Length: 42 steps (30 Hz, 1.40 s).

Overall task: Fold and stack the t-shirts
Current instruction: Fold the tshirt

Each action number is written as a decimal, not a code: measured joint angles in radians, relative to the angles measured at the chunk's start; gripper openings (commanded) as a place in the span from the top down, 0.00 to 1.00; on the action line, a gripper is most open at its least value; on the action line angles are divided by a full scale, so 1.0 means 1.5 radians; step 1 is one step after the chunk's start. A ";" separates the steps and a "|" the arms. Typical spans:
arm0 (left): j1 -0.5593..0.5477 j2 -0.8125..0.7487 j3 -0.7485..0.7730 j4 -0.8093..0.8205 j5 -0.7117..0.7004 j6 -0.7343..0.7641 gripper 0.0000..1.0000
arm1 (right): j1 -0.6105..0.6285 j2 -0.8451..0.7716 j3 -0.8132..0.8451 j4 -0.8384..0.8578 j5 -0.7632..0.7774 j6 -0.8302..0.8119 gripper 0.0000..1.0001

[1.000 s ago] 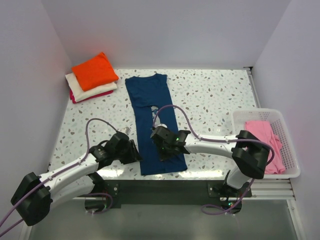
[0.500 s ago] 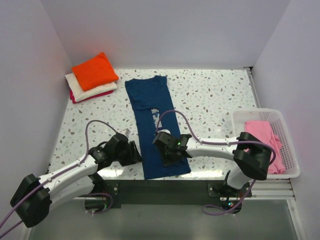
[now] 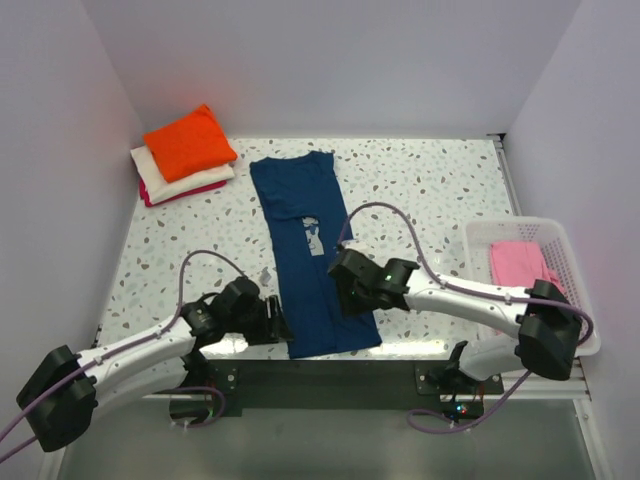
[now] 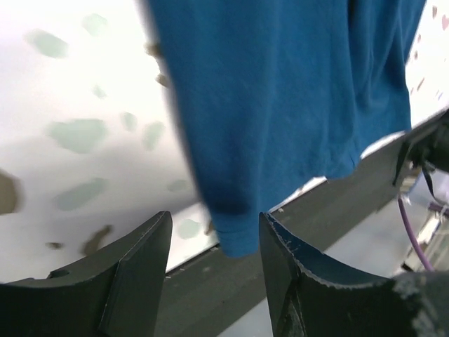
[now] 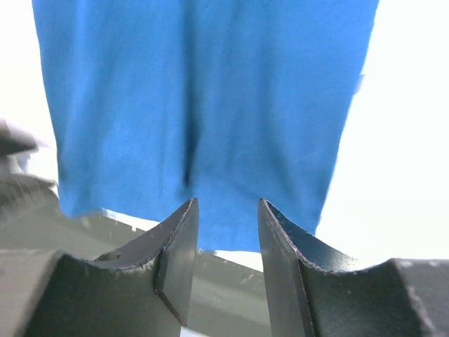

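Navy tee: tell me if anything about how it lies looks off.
The navy tee lies as a long strip, slanted across the table. Its near hem pokes just past the table's front edge, which shows best in the left wrist view. Otherwise nothing stands out.

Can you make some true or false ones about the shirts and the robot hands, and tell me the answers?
1. The orange t-shirt lies on top of the cream t-shirt. True.
2. The pink t-shirt lies on the bare table. False: it sits in the white basket.
3. The navy t-shirt is scrunched into a ball. False: it lies flat on the table as a long strip.
4. The left gripper is open and holds nothing. True.
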 measured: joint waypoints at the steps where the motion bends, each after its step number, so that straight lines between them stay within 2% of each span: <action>1: -0.012 0.008 0.001 0.008 0.000 -0.005 0.42 | -0.026 -0.020 -0.008 0.002 -0.005 -0.001 0.57; 5: -0.072 0.045 0.007 0.035 -0.002 -0.036 0.50 | -0.137 -0.095 -0.074 0.000 -0.021 -0.008 0.56; 7: -0.088 0.050 0.007 0.036 -0.005 -0.052 0.51 | -0.164 -0.112 -0.104 -0.012 -0.035 -0.012 0.56; 15: -0.113 0.059 0.008 0.031 -0.029 -0.099 0.57 | -0.201 -0.158 -0.209 -0.013 -0.119 -0.018 0.57; 24: -0.138 0.098 0.026 0.036 -0.041 -0.127 0.63 | -0.208 -0.139 -0.267 0.052 -0.225 -0.008 0.58; 27: -0.144 0.110 0.029 0.037 -0.044 -0.133 0.72 | -0.208 -0.128 -0.271 0.082 -0.260 -0.007 0.58; 28: -0.145 0.113 0.029 0.037 -0.044 -0.137 0.79 | -0.208 -0.126 -0.273 0.090 -0.271 -0.007 0.59; 31: -0.149 0.119 0.029 0.033 -0.049 -0.142 0.88 | -0.208 -0.123 -0.278 0.106 -0.294 -0.007 0.60; 32: -0.150 0.119 0.029 0.032 -0.051 -0.142 0.93 | -0.208 -0.123 -0.280 0.111 -0.298 -0.006 0.60; 34: -0.151 0.119 0.029 0.029 -0.054 -0.143 0.99 | -0.208 -0.123 -0.282 0.114 -0.303 -0.006 0.61; 36: -0.151 0.119 0.031 0.025 -0.056 -0.143 1.00 | -0.208 -0.123 -0.283 0.115 -0.306 -0.006 0.61; 40: -0.153 0.119 0.037 0.012 -0.061 -0.143 1.00 | -0.208 -0.121 -0.288 0.127 -0.319 -0.006 0.69; 42: -0.154 0.119 0.041 0.003 -0.061 -0.140 1.00 | -0.208 -0.111 -0.289 0.139 -0.329 -0.005 0.79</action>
